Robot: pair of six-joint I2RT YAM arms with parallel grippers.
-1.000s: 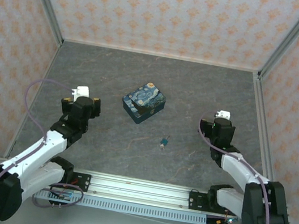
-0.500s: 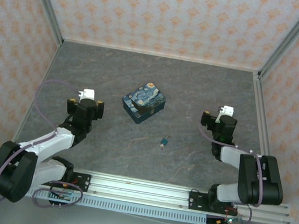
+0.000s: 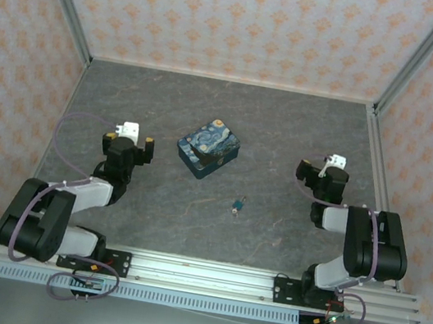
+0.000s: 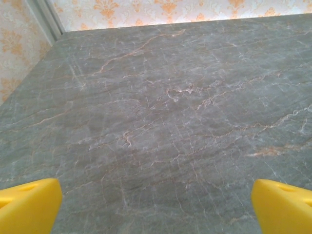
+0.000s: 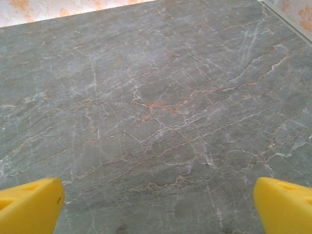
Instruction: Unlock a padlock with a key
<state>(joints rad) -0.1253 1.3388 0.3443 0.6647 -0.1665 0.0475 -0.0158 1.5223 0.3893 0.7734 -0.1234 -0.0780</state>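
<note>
Both my hands are spread as wide as they go and hold nothing: my left hand (image 3: 128, 143) and my right hand (image 3: 322, 177) each hover over bare worktop (image 3: 289, 124), their blunt yellow fingers (image 4: 29, 204) touching nothing. The worktop is flat grey-green stone-look sheet, veined with thin white and rusty cracks. The tiny teal padlock (image 3: 236, 206) lies on it between my arms, nearer the right, just in front of a glossy rectangular tin (image 3: 209, 149) printed with blue-and-yellow swirls.
</note>
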